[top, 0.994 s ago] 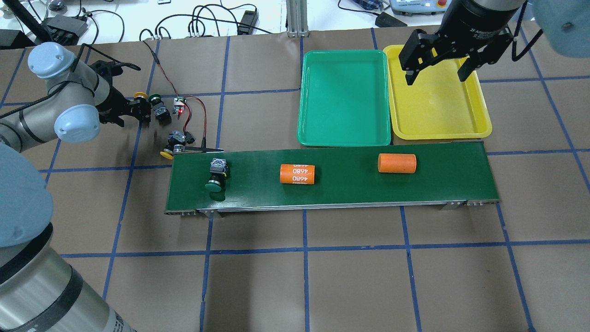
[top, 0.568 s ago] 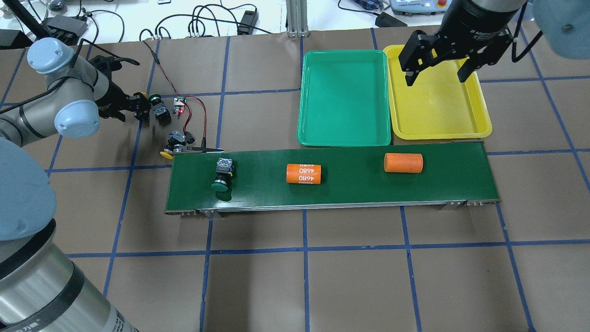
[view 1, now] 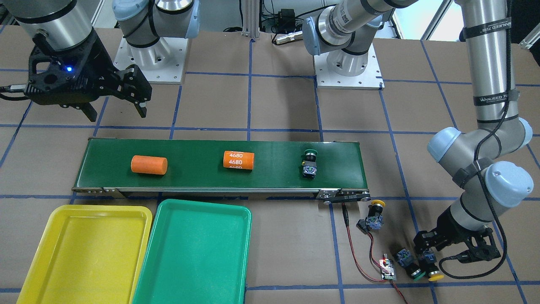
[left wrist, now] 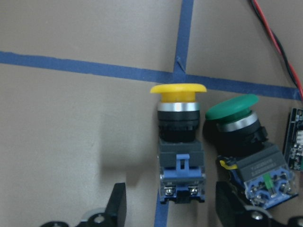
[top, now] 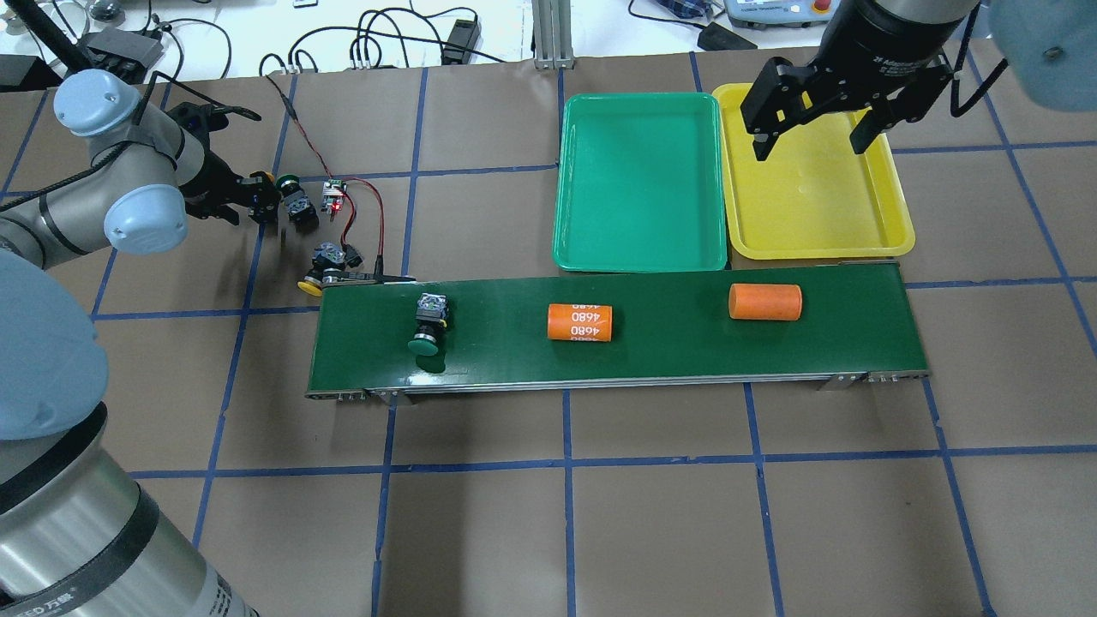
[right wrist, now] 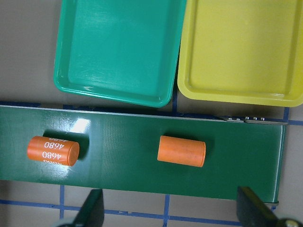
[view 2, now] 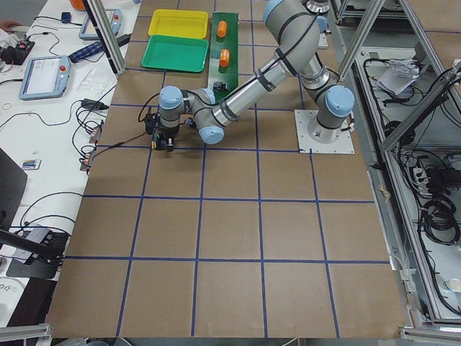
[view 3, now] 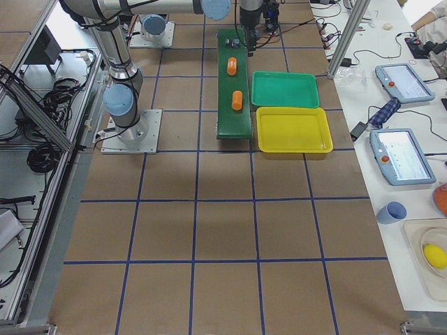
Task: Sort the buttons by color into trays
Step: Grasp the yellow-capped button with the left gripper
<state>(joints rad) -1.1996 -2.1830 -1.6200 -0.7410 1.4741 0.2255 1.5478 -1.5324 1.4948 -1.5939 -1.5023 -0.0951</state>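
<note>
— While left jaws sit wide open either side of the yellow button (left wrist: 179,142), where's everything else?
— Green button (left wrist: 241,137) lies just beside it. Both caps point away from the wrist and both bodies toward it. I reckon that's why the arm is low and its gripper points nearly straight down: the jaws can shut on the blocky body, not the round cap. Nothing is held.
— Clearance?
— Tight. One finger (left wrist: 229,208) sits between the two bodies, right against the green button's. Can't tell if it touches. Closing could nudge it.
— Other two?
— Second yellow (view 1: 374,213) is on the worktop at the belt (top: 668,343) end, next to the board (top: 332,195) wires. Second green (top: 428,324) lies on its side on the belt, at the end away from the trays.
— Right jaws?
— Wide open, empty, hanging high over the belt's tray end. My read: parked there to take what arrives on the belt and drop it straight across.
— Anything in the way?
— Orange cylinders (top: 581,322) (top: 764,302) lie on the belt between it and second green. Not ours.
— Trays?
— Green tray (top: 638,180) and yellow tray (top: 814,214) are side by side along the belt's far edge, within right arm's reach. No button in either, so nothing is sorted yet.
</note>
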